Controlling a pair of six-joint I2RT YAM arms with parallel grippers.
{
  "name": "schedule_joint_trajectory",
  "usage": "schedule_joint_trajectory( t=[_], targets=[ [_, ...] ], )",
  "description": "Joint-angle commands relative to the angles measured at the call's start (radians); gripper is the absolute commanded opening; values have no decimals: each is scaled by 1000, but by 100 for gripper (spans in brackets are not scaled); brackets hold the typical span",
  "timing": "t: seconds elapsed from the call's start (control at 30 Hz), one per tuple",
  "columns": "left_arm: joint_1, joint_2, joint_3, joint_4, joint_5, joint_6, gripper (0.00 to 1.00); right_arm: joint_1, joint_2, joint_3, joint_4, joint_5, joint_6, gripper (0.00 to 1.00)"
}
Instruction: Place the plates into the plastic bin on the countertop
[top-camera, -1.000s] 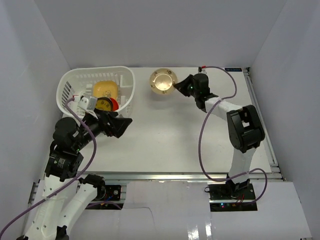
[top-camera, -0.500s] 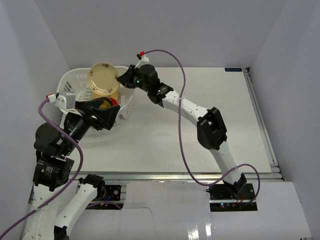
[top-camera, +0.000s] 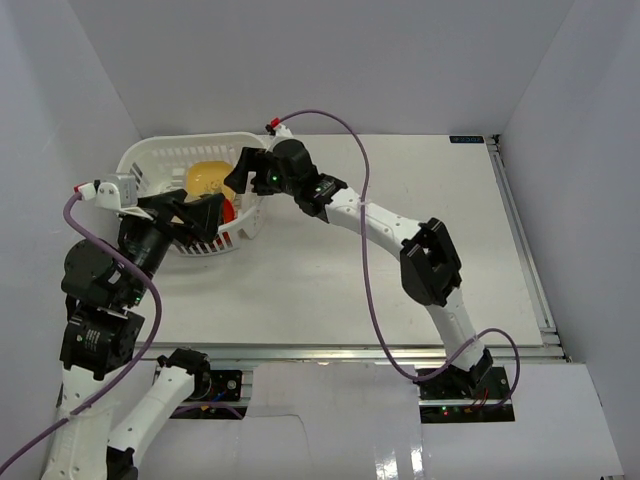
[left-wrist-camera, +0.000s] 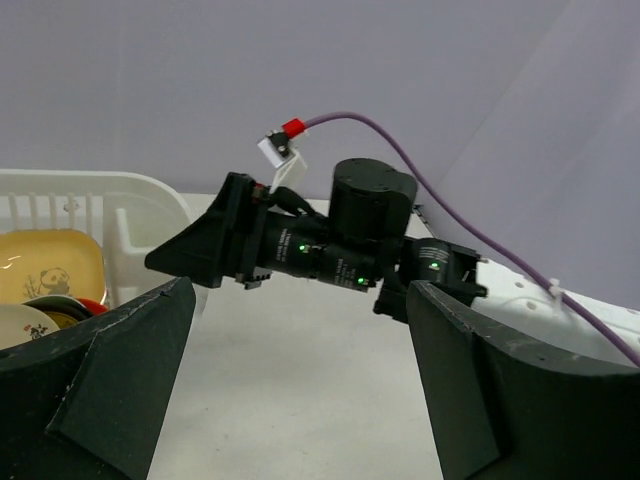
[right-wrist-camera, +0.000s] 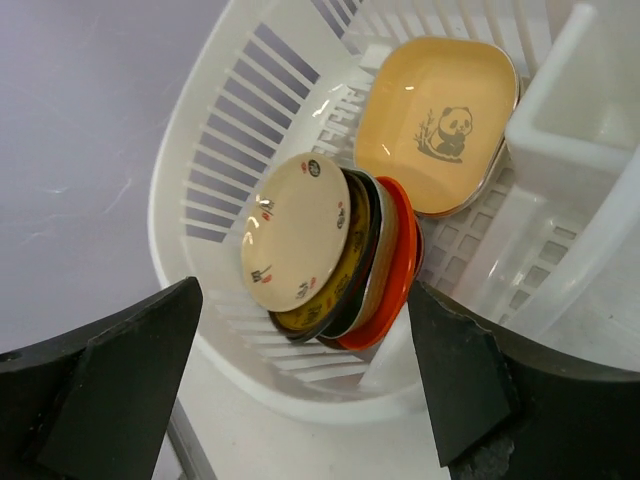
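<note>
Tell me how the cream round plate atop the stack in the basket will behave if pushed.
Likely to slide: the cream plate lies tilted on a fanned stack of round plates, and its face looks glossy. Probably rigid, so it would shift whole, not flex. Being round, it might roll along the basket wall if tipped on edge.

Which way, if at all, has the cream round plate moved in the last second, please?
Yes: the cream plate went left, from right of the plastic bin into it, now leaning on the stacked plates.
</note>
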Motion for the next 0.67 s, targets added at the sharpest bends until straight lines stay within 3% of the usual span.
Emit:
schedule_joint_trajectory(
  t=[0.0, 0.07, 0.17, 0.2, 0.3, 0.37, 0.4, 0.5, 0.53, 0.63],
  targets=[
    [-3, 25, 46, -30, -50, -7, 98, -5, -172, -33, 84, -35, -51, 90],
    [-3, 30, 38, -33, -45, -33, 98, -5, -289, -120, 131, -43, -66, 90],
    [-3, 39, 30, -62, -25, -67, 98, -5, -525, -417, 234, -48, -128, 90],
    [-3, 37, 26, -70, -15, -74, 98, -5, -591, -567, 233, -11, -154, 90],
    [-3, 17, -6, -78, 18, -117, 98, -5, -977, -852, 178, 118, -264, 90],
    [-3, -9, -46, -81, 41, -139, 98, -5, -1150, -1000, 159, 202, -296, 90],
    [-3, -19, -60, -85, 48, -142, 98, -5, -1313, -1071, 156, 231, -295, 90],
    [-3, -59, -123, -114, 78, -154, 98, -5, -1583, -1304, 106, 323, -231, 90],
    [-3, -72, -140, -118, 90, -151, 98, -5, -1630, -1403, 101, 328, -211, 90],
    [-3, -130, -212, -110, 116, -159, 98, -5, -1744, -1481, 58, 356, -166, 90]
  ],
)
